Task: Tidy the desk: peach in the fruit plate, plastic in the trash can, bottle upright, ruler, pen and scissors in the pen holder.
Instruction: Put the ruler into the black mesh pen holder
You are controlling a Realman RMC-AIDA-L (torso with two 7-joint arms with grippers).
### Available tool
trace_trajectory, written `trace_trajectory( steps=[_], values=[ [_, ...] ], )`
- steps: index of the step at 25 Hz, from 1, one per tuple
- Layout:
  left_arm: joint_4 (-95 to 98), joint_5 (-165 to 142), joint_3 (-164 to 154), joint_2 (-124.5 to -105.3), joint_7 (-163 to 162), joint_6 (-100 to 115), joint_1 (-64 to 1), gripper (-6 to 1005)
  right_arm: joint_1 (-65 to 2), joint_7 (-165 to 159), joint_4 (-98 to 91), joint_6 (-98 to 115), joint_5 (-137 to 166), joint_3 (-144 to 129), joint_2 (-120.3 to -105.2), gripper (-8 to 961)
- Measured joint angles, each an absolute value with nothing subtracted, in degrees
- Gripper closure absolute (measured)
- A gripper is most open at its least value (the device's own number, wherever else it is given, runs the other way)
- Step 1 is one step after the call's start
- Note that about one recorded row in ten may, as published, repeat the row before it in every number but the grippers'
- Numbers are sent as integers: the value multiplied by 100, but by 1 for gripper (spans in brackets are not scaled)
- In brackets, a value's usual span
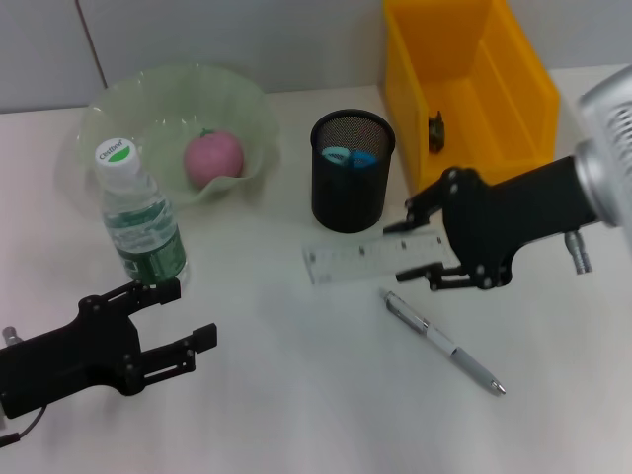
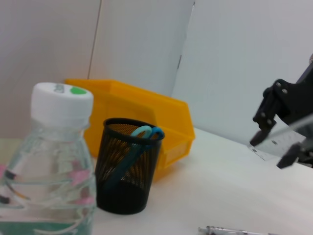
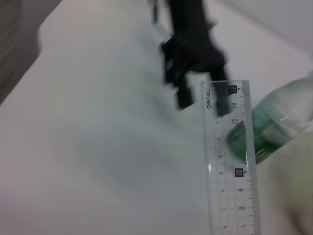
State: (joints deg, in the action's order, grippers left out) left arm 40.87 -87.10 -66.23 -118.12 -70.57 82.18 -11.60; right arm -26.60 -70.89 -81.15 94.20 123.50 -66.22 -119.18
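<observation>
At the near left the left gripper point(image 1: 188, 321) hangs low over the white table point(image 1: 296, 395), its fingers apart with nothing between them. Just beyond it stands the bottle point(image 1: 140, 212) — upright, clear, white-capped with a green label. Behind the bottle, at the far left, the pale green fruit plate point(image 1: 247, 118) holds the pink peach point(image 1: 212, 158), which sits near the plate's right front edge.

Toward the centre stands the black mesh pen holder point(image 1: 353, 193). The blue handles of the scissors point(image 1: 348, 157) show at its mouth; in the left wrist view they lean against the rim, with the blades pointing down inside.

Just in front of the pen holder is the clear ruler point(image 1: 370, 257), lying crosswise from left to right. Its right end sits between the fingers of the right gripper point(image 1: 423, 252), which is closed on it. In the left wrist view the ruler appears raised off the table in that grip, though the head view does not settle whether its left end touches the surface. Near of the ruler and a little to the right, the silver pen point(image 1: 444, 343) lies flat on the table at a slant, apart from both grippers.

At the far right the yellow trash can point(image 1: 513, 118) stands open — a small dark object point(image 1: 435, 131) rests against its left inner wall, too small to identify.
</observation>
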Motion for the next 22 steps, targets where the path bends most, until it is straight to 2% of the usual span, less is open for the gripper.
trace_trajectory(
  steps=[12,22],
  values=[
    [4078,-8753,-6609,-11807,-6995,8515,-1160,197,-2338,-6003,-5923,8389,9137,-5717,-11942,560],
    [4037,-8768,-6660,-11782,-6990,8633,-1213,197,-3022,-4169,-2864,7592,6235,-5739,-11953,560]
  ],
)
